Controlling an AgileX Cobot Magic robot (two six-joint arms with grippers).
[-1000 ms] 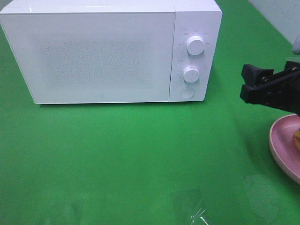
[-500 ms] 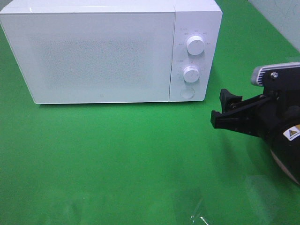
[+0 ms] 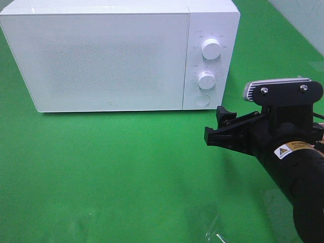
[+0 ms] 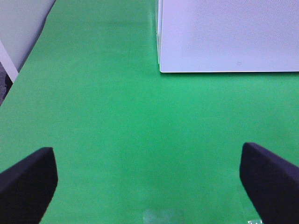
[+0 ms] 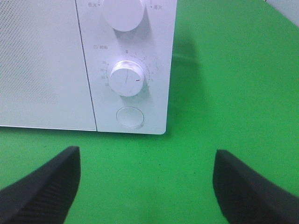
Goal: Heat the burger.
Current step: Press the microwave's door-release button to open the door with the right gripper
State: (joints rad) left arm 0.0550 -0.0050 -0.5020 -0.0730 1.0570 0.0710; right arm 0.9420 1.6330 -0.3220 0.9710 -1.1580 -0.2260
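Microwave (image 3: 111, 55) sits at the back of your green tabletop (image 3: 101, 177), door shut. Your R gripper (image 3: 216, 126) hangs low just in front of its control panel (image 3: 208, 65), jaws spread wide, nothing btwn them. Its wrist cam faces the lower dial (image 5: 126, 79) and round button (image 5: 130, 117). L gripper (image 4: 149, 186) is spread too, empty, over bare cloth near the microwave's other front corner. Burger: on the pink plate at the right edge, mostly hidden behind your R arm.

The table (image 3: 126, 167) is covered with a green cloth (image 3: 66, 197), in even light (the shadows on it are faint and soft). On its near side shine several glossy patches (image 3: 216, 234). A pale wall (image 3: 304, 15) stands behind the far right corner.
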